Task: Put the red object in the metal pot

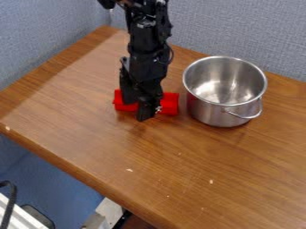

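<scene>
we find no brand, label or readable writing on anything in view, only plain faces and bare metal. the red object (170,105) lies on the wooden tabletop (156,174), near the metal pot (225,91) and outside it, on the side of the pot toward the left of the view. the black gripper (146,107) comes down over the middle of the red object, so we see red on both sides of the dark fingers (the middle itself is hidden from us). we cannot tell whether the fingers are closed on it or merely around it. the pot stands upright with its mouth open upward, its rolled rim unbroken as far as we can see, and a thin wire handle on its near side. as for edges, the tabletop's left edge runs diagonally down toward the bottom of the view, well apart from the red object, and a grey-blue padded wall (257,36) rises behind the pot. we see open wood in front of both the red object and the pot.
</scene>
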